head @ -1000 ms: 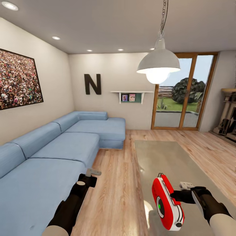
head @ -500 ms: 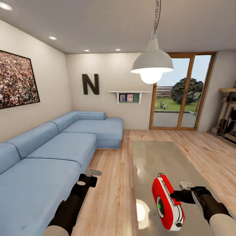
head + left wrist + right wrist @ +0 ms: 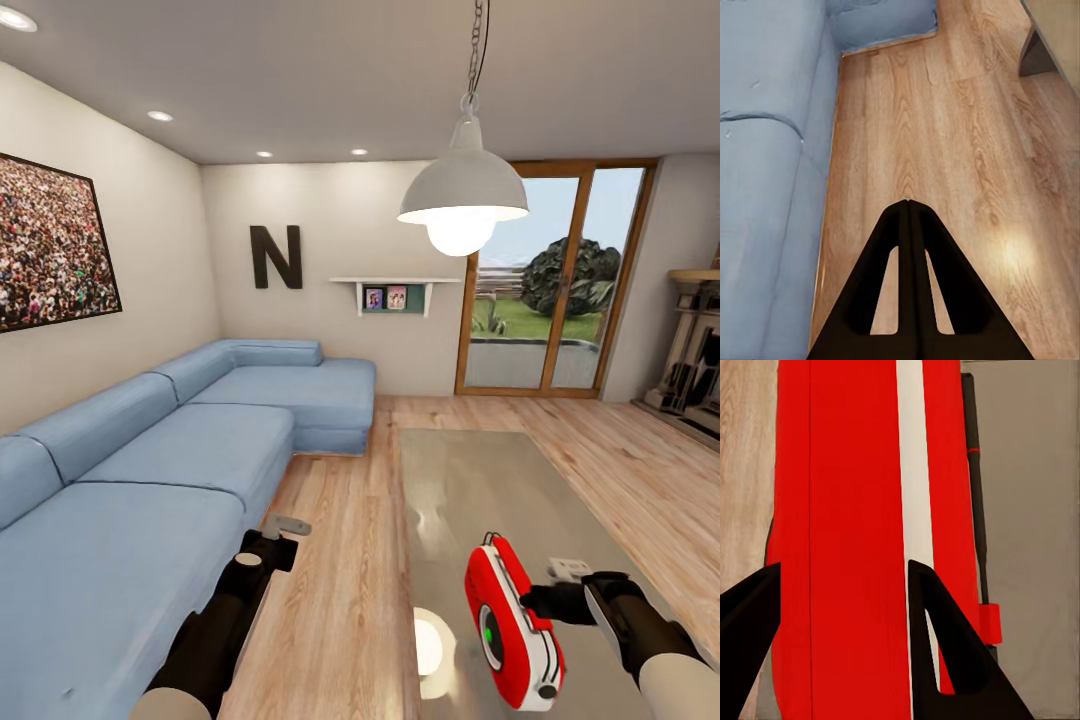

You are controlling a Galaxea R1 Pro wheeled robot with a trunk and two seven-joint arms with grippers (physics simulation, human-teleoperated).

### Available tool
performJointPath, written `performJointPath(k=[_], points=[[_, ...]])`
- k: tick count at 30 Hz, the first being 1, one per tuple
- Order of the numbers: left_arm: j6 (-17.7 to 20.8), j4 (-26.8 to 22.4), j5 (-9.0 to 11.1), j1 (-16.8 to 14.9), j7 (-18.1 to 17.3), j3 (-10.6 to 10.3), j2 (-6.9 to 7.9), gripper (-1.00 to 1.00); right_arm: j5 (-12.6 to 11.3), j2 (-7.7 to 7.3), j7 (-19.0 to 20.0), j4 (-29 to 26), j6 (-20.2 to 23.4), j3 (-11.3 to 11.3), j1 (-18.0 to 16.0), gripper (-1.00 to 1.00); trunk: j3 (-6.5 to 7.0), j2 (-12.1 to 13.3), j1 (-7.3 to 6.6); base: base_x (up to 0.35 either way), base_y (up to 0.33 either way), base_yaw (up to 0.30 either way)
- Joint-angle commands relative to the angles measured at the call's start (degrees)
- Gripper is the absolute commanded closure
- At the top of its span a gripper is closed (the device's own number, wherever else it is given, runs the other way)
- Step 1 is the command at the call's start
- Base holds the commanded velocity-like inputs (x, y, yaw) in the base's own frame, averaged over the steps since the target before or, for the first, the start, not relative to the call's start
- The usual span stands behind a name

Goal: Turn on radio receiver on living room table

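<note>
The red radio receiver (image 3: 510, 625) with white stripes and a green-centred dial stands tilted on edge over the near end of the glossy grey table (image 3: 480, 480). My right gripper (image 3: 540, 603) reaches in from the right and is shut on its body. In the right wrist view the radio's red back (image 3: 847, 547) sits between the two fingers, with its thin handle alongside and the table top (image 3: 1035, 472) behind. My left gripper (image 3: 290, 524) hangs shut and empty over the wood floor between sofa and table; in the left wrist view its fingers (image 3: 907, 204) are pressed together.
A long blue sectional sofa (image 3: 180, 450) runs along the left wall under a crowd picture (image 3: 50, 245). A white pendant lamp (image 3: 462, 195) hangs above the table. Glass doors (image 3: 550, 290) stand at the back and a fireplace at the right.
The whole view has shifted a little, so the camera has moved. The radio and my right gripper sit slightly lower in the picture. The left arm holds its pose.
</note>
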Motion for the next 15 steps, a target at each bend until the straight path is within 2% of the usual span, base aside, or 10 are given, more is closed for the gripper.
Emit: performJointPath(k=[1, 6, 15], points=[[0.0, 0.1, 0.0, 0.0, 0.0, -0.1, 0.08, 1.00, -0.4, -0.01, -0.6, 0.3, 0.0, -0.1, 0.0, 1.00, 0.01, 0.0, 0.00, 0.000, 0.000, 0.000], [-0.7, 0.3, 0.1, 0.0, -0.6, -0.4, 0.20, 1.00, -0.4, 0.00, -2.1, 1.0, -0.2, -0.2, 0.0, 1.00, 0.01, 0.0, 0.00, 0.000, 0.000, 0.000], [-0.7, 0.4, 0.0, 0.0, -0.6, -0.5, 0.00, 1.00, -0.4, 0.01, -2.1, 1.1, -0.2, -0.1, 0.0, 1.00, 0.01, 0.0, 0.00, 0.000, 0.000, 0.000]])
